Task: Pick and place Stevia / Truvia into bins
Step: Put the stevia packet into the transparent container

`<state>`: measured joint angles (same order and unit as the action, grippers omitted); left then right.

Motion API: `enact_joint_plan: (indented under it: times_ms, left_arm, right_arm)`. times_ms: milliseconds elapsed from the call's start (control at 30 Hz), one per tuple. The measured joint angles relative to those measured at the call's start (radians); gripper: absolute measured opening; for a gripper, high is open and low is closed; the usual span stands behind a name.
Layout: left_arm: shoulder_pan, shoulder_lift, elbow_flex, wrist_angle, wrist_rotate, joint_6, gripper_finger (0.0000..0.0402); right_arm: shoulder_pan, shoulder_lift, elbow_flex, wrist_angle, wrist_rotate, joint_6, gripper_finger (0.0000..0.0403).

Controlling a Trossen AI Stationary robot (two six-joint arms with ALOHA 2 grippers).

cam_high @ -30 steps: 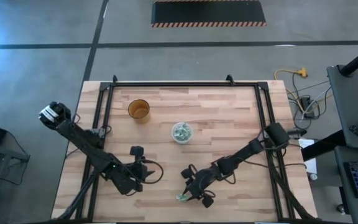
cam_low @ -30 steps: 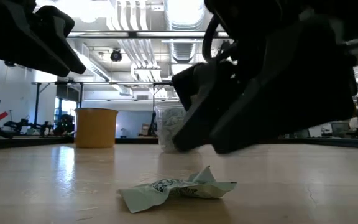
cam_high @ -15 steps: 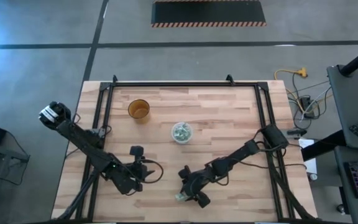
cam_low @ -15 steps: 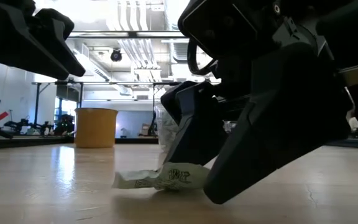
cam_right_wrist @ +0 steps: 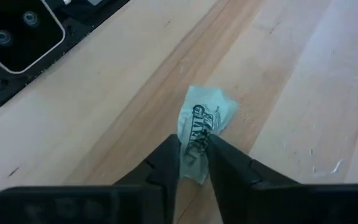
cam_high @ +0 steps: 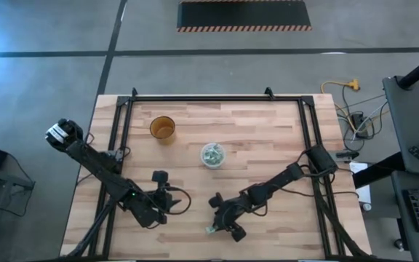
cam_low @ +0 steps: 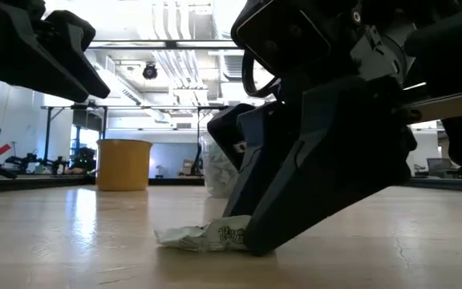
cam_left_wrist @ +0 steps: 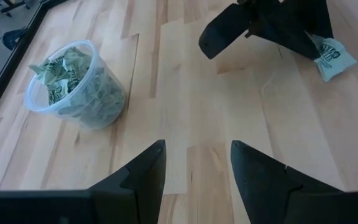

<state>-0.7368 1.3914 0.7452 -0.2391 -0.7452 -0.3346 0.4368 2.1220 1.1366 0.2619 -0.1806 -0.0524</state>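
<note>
One pale green Truvia sachet [cam_right_wrist: 205, 118] lies crumpled on the wooden table near its front edge, also in the high view [cam_high: 211, 231] and the low view [cam_low: 195, 236]. My right gripper [cam_right_wrist: 193, 157] is closing on it, slanting down [cam_high: 220, 226]. The bin [cam_high: 212, 154], a translucent cup holding several green sachets [cam_left_wrist: 73, 81], stands at mid-table. My left gripper [cam_left_wrist: 196, 158] [cam_high: 166, 198] hangs open above bare wood, left of the right gripper, with nothing between its fingers. My right gripper has the sachet's end nearest the gripper [cam_right_wrist: 195, 144] between its two fingers. The fingers [cam_low: 295, 201] slant down onto it from the table's right and far side. The sachet lies on the table, its free end [cam_low: 171, 236] sticking out past the fingertips.
An amber-brown cup [cam_high: 163, 128] stands at the far left of the table. A black metal frame [cam_high: 209, 99] runs along the far edge and both sides. Bare wood lies between the grippers and the bin.
My right gripper has come down onto the sachet, its fingers to either side of it, and is closing on it. The sachet has stayed on the table, bunched shorter.
</note>
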Motion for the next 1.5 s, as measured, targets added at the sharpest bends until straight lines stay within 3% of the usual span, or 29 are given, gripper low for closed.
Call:
enact_joint_plan:
  times_ms: [200, 367, 700, 967, 1200, 1500]
  left_arm:
    - [0.000, 0.000, 0.000, 0.000, 0.000, 0.000, 0.0165]
    - [0.000, 0.000, 0.000, 0.000, 0.000, 0.000, 0.0165]
    - [0.000, 0.000, 0.000, 0.002, 0.000, 0.000, 0.0165]
    - [0.001, 0.000, -0.002, 0.005, 0.000, 0.001, 0.0165]
    - [0.002, 0.000, -0.002, 0.019, 0.000, 0.009, 0.0165]
    - [0.002, 0.000, -0.002, 0.022, -0.001, 0.011, 0.0165]
  right_arm:
    - [0.001, -0.006, 0.001, -0.010, -0.001, -0.009, 0.0036]
    - [0.002, -0.032, 0.003, -0.067, 0.013, -0.012, 0.0021]
    - [0.006, -0.163, -0.002, -0.218, 0.217, -0.030, 0.0018]
    - [0.001, -0.267, -0.013, -0.332, 0.486, -0.081, 0.0018]
    - [-0.051, -0.347, -0.015, -0.397, 0.641, -0.180, 0.0018]
    - [-0.213, -0.403, -0.015, -0.406, 0.686, -0.218, 0.0018]
